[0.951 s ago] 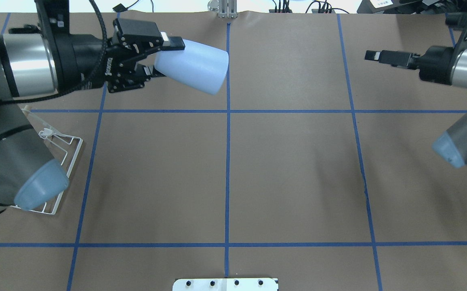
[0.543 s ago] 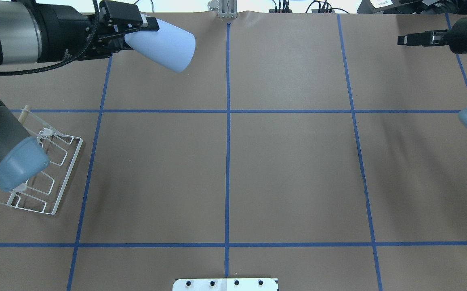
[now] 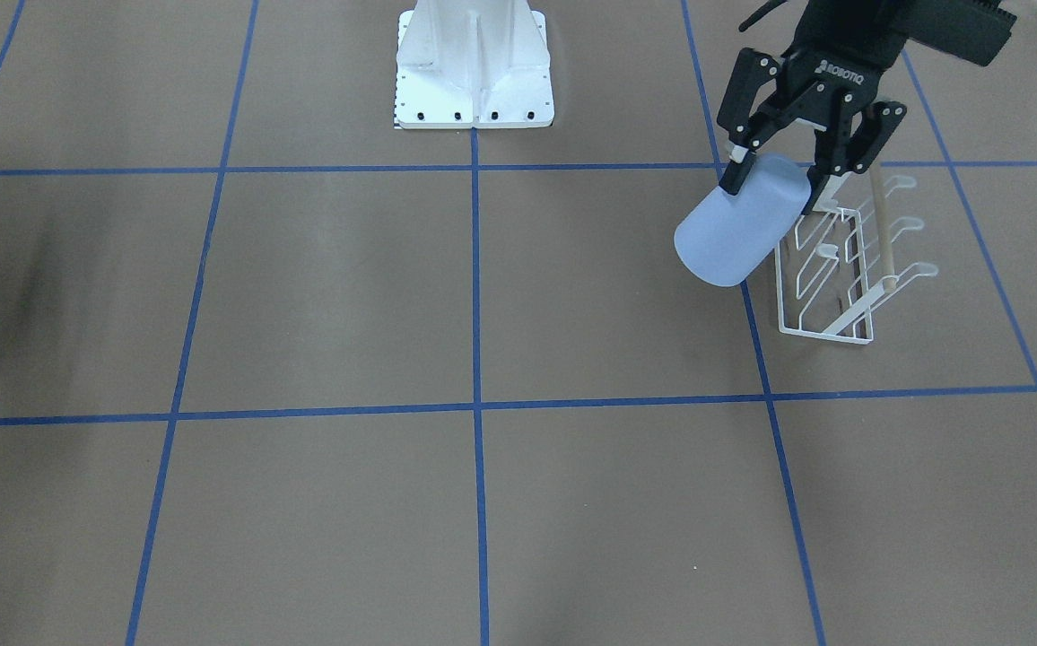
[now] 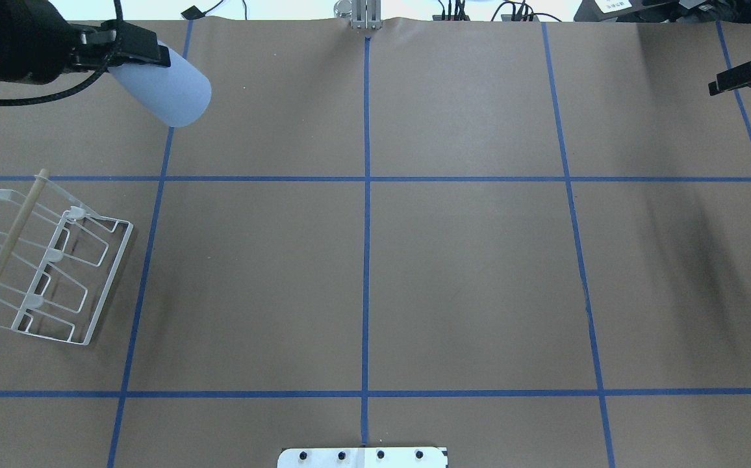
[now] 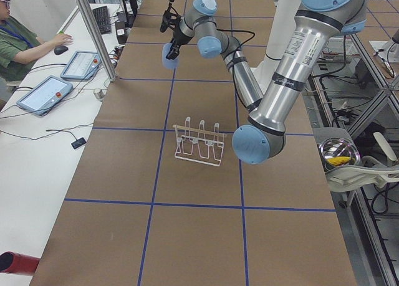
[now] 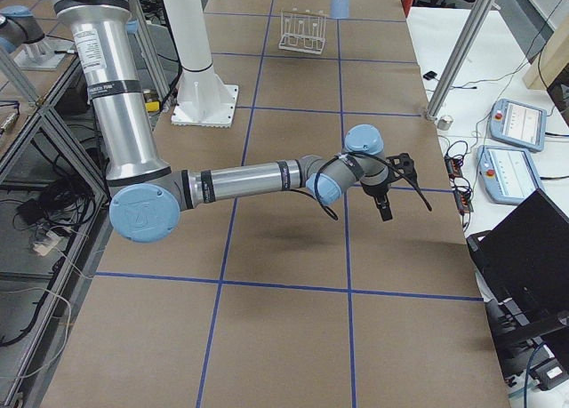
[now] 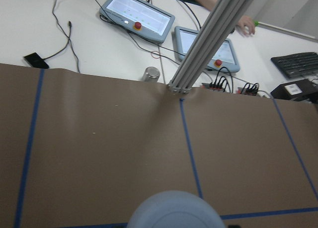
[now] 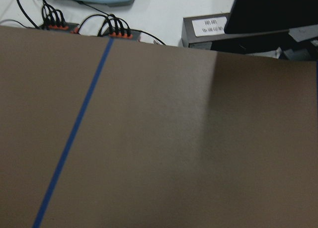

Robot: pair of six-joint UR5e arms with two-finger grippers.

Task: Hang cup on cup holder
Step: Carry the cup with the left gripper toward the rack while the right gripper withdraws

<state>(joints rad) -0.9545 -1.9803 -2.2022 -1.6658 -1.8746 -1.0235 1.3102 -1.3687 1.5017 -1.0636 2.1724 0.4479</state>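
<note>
My left gripper [image 4: 145,55] is shut on the narrow base of the pale blue cup [image 4: 166,92]. It holds the cup tilted in the air at the table's far left, rim pointing away from the gripper. The front view shows the fingers [image 3: 734,175] on either side of the cup [image 3: 734,233]. The cup's rounded end fills the bottom of the left wrist view [image 7: 174,213]. The white wire cup holder [image 4: 57,273] with its tan rod stands on the table nearer the robot, apart from the cup. It also shows in the front view [image 3: 832,269]. My right gripper [image 4: 736,75] is open and empty at the far right.
The white robot pedestal base [image 3: 474,72] sits at the table's robot side. Blue tape lines [image 4: 367,195] divide the brown table. My left arm's elbow [image 5: 259,143] hangs near the holder. Tablets, cables and an aluminium post [image 7: 198,59] lie beyond the far edge.
My left gripper has carried the cup leftward along the far edge. The left elbow has moved off the holder, uncovering it. My right gripper has drawn back to the right.
</note>
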